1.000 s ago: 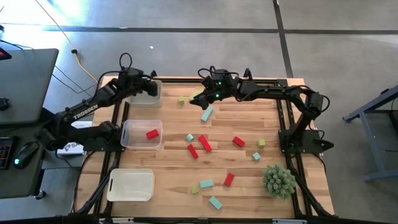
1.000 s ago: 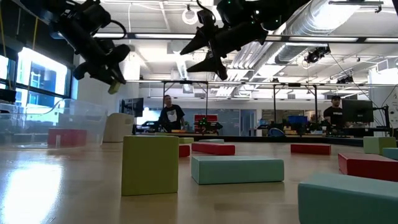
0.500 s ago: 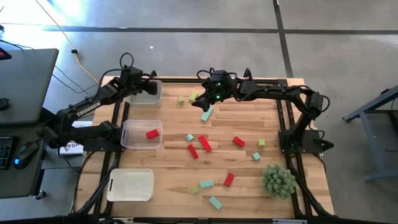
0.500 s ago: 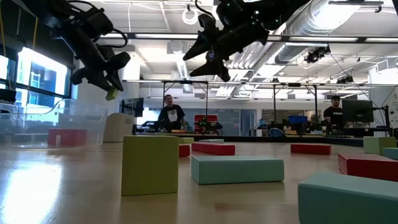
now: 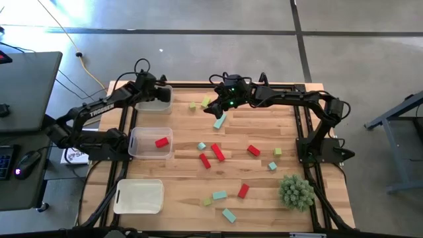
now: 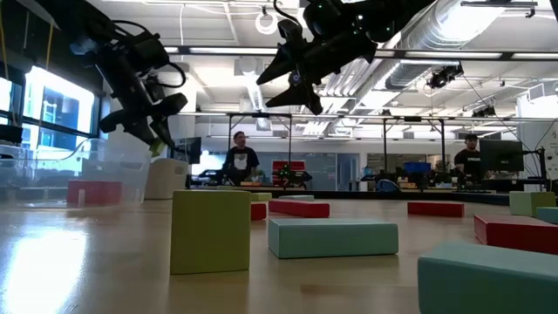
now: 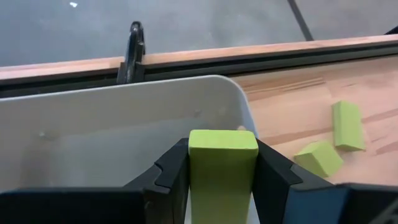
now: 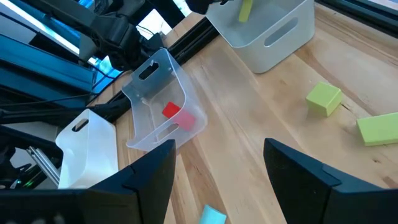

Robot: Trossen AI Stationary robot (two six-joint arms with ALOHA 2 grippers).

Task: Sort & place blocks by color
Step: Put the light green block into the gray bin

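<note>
Left end effector (image 7: pixel 222 180) lower; three bins (image 5: pixel 147 153)

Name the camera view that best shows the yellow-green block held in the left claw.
The left wrist view: the yellow-green block sits at the bottom centre, clamped between the claw's fingers above the far bin. The low and right wrist views show only a sliver; the high view hides it.

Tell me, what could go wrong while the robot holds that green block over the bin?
1. The left jaws grip the yellow-green bar block just above the far white bin. Released too near the rim, it might bounce out onto the wooden table.
2. The right jaws hang open over two loose yellow-green blocks. Coming down slightly off, they could knock one away instead of catching it.
</note>
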